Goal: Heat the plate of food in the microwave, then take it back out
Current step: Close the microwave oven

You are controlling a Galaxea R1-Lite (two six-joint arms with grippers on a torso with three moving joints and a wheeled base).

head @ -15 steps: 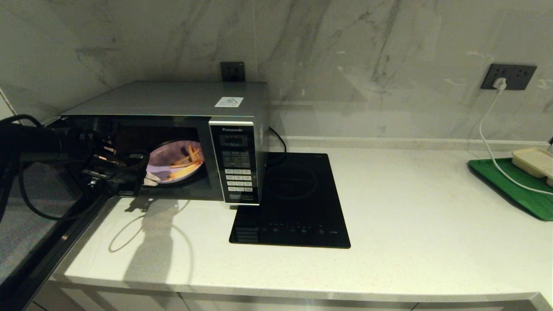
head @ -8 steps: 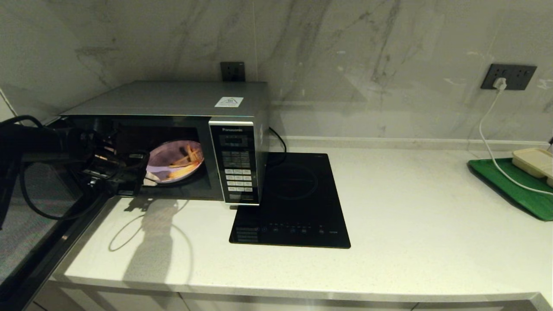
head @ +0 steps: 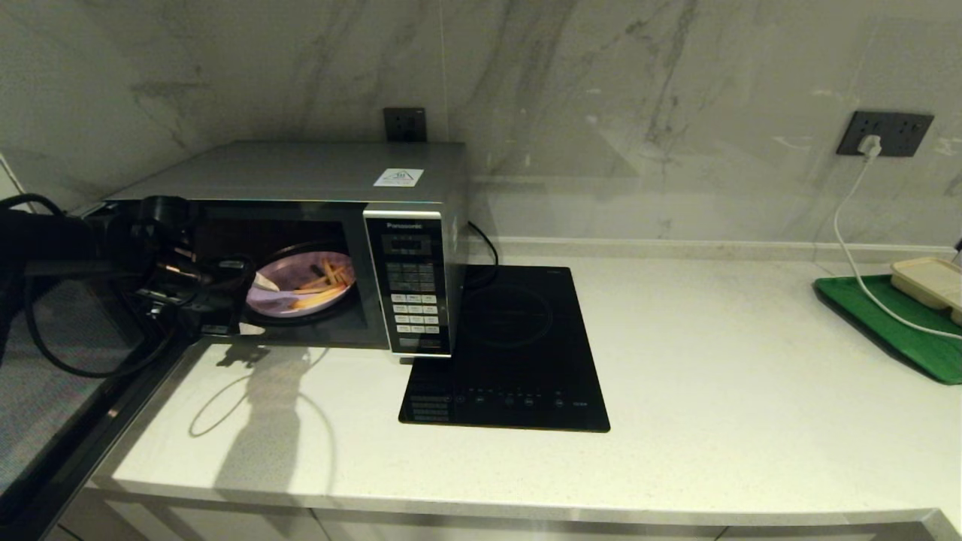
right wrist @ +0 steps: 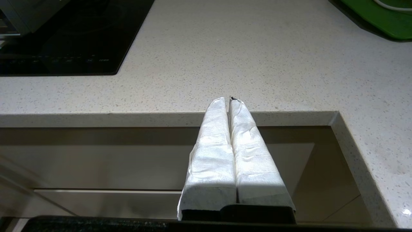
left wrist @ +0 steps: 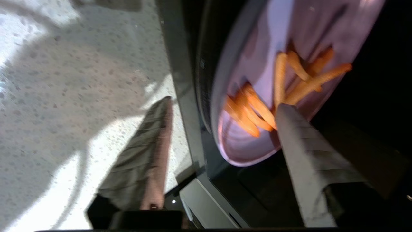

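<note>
The silver-grey microwave (head: pixel 301 173) stands at the back left of the counter with its door (head: pixel 68 391) swung out to the left. The lilac plate (head: pixel 297 293) (left wrist: pixel 276 48) lies flat inside on the turntable, with orange fry sticks (head: pixel 327 282) (left wrist: pixel 257 112) on it. My left gripper (head: pixel 248 304) (left wrist: pixel 224 103) is at the oven's mouth, open. One wrapped finger (left wrist: pixel 305 154) reaches over the plate's near part. The other finger (left wrist: pixel 145 161) hangs outside, over the counter. My right gripper (right wrist: pixel 229 99) is shut on nothing, in front of the counter's edge.
A flat black induction hob (head: pixel 511 346) lies right of the microwave. At the far right a green tray (head: pixel 894 323) carries a beige rectangular tray (head: pixel 932 282), and a white cable (head: pixel 849 248) runs down from a wall socket. The counter's front edge (right wrist: pixel 161 119) is before my right gripper.
The plate was tilted up toward me and now lies flat, lower on the turntable. My left gripper has risen slightly; its pale finger now shows above the plate's near rim.
</note>
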